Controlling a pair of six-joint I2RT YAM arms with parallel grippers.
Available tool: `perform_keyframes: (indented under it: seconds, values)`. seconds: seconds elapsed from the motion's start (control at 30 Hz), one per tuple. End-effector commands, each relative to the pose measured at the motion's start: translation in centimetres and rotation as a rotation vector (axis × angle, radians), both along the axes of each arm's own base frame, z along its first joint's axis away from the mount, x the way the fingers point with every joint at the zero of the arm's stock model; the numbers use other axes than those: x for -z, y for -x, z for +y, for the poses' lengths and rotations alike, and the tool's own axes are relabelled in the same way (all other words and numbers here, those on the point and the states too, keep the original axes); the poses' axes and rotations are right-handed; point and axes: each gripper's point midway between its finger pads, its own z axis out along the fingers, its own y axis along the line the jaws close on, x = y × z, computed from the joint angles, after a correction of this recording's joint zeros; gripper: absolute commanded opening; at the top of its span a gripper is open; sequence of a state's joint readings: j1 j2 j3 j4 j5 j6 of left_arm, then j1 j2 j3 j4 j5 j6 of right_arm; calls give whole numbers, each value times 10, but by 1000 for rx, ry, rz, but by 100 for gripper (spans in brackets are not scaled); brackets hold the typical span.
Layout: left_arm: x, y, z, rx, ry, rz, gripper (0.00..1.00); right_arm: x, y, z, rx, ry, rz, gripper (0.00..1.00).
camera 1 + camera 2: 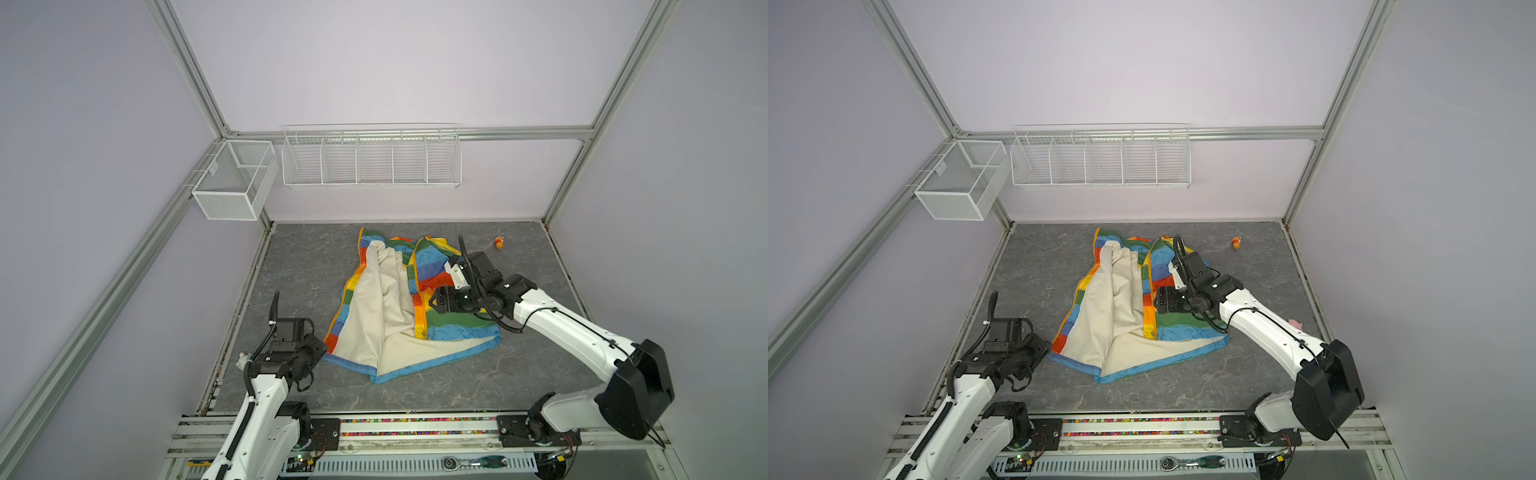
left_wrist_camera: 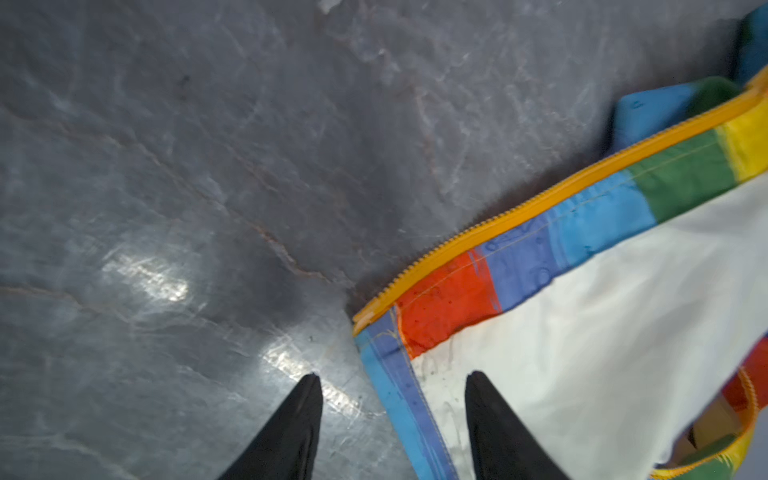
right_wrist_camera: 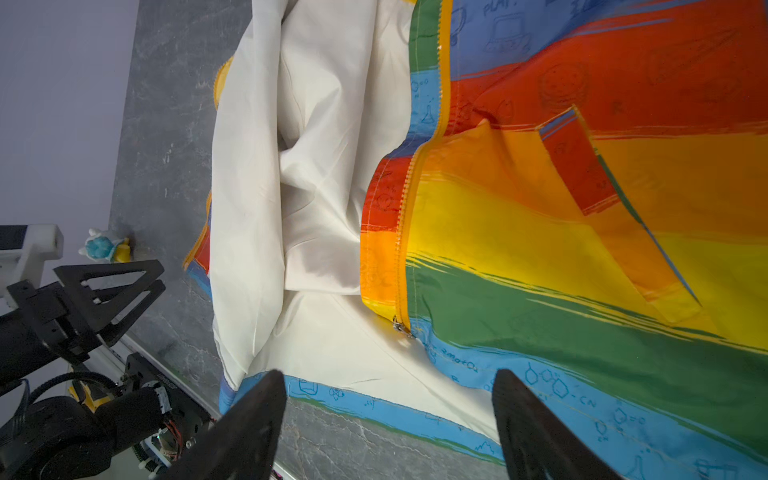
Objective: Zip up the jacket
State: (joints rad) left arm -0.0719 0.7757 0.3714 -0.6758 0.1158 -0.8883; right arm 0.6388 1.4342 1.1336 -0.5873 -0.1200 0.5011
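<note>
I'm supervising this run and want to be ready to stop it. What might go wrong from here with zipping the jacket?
1. The jacket lies spread open, lining up, its zipper halves far apart; the open left pincer at the hem corner might drag the thin fabric rather than fold it over.
2. The zipper slider is tiny; the open right pincer may pinch cloth instead.

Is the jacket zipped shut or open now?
Open. The jacket lies spread with its cream lining showing; one zipper strip runs along the left edge, the other, carrying the slider, lies apart on the right panel.
</note>
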Motion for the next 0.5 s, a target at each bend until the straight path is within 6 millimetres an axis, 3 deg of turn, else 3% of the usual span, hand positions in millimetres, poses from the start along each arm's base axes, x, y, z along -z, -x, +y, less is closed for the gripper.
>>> perform_keyframes:
  seconds: [0.0,0.27,0.3,0.37,0.47]
  values:
    - [13,-2,-6,-31,60,-6,57,-10,-6,11,-5,-25,-24,81]
    - [31,-13,-16,-34,131,-74,53,-14,-7,13,-5,-33,-26,81]
    - [38,-10,-18,-31,147,-75,49,-15,-8,13,-4,-35,-25,81]
    - [32,-16,-22,-14,166,-116,39,-16,-8,14,-2,-38,-20,80]
    - [16,-24,-25,26,164,-165,14,-17,-9,15,1,-47,-19,80]
